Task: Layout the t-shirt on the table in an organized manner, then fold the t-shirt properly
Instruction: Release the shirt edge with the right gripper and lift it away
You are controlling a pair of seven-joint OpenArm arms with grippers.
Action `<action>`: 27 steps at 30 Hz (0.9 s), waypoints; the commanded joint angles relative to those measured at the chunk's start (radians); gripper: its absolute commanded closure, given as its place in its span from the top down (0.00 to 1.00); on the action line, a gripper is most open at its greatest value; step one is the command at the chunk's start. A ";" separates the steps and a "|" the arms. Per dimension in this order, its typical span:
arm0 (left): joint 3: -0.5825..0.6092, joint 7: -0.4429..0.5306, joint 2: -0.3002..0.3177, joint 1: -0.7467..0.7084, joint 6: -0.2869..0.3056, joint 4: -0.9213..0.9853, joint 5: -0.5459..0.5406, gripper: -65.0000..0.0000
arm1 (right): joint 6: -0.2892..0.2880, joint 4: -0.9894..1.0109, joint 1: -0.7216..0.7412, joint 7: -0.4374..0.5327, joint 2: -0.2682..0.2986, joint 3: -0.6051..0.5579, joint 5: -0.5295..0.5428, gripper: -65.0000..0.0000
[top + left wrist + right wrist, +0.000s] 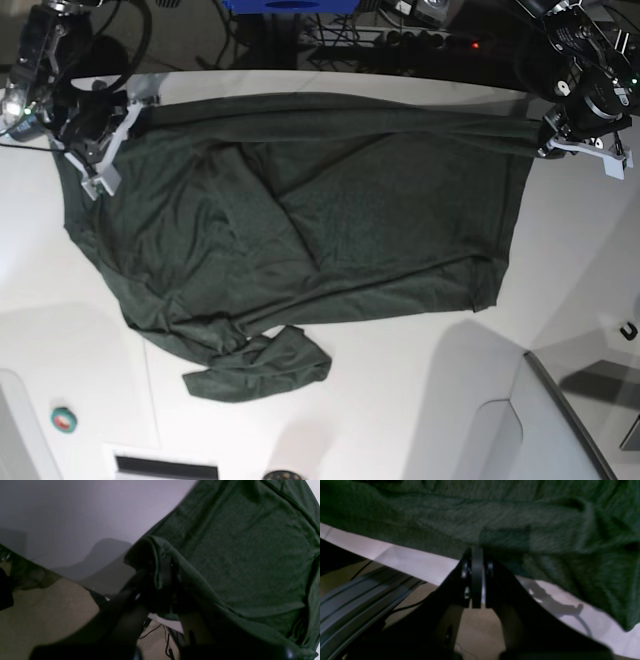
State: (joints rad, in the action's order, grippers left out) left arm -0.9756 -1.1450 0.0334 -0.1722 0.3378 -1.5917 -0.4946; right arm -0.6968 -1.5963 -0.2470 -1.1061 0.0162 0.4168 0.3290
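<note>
Base view: the t-shirt (pixel 330 220) is seen spread across the table (pixel 420 400), filling the upper half of the white top, with a crumpled sleeve bunched toward 7 o'clock and long creases running across the body. The right gripper (pixel 100 150) is found at 10 o'clock on the cloth's corner, and the left gripper (pixel 550 135) at 2 o'clock on the opposite corner, the far hem being drawn out between them. From the left wrist camera, the left gripper (pixel 166 580) is shown clenched on a fold of the t-shirt (pixel 237 550), which is draped over its fingers above the table (pixel 87 510). From the right wrist camera, the right gripper (pixel 476 562) is shown with its jaws pressed together at the edge of the t-shirt (pixel 495 517); whether cloth is pinched between them cannot be told.
</note>
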 commanded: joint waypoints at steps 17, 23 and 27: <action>-0.001 0.010 0.012 -0.025 0.002 -0.020 -0.011 0.00 | -0.001 0.077 0.059 0.007 0.005 0.003 0.012 0.01; -0.001 0.010 0.012 -0.026 0.004 -0.020 -0.011 0.00 | -0.001 0.083 0.097 0.005 0.005 0.003 0.012 0.01; -0.001 0.010 0.013 -0.025 0.004 -0.020 -0.011 0.00 | -0.001 0.129 0.139 0.005 0.006 0.003 0.012 0.01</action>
State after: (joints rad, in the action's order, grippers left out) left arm -0.9745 -1.1454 0.0334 -0.2001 0.3386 -1.5917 -0.4942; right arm -0.6968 -1.4528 -0.1154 -1.1095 0.0147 0.4168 0.3313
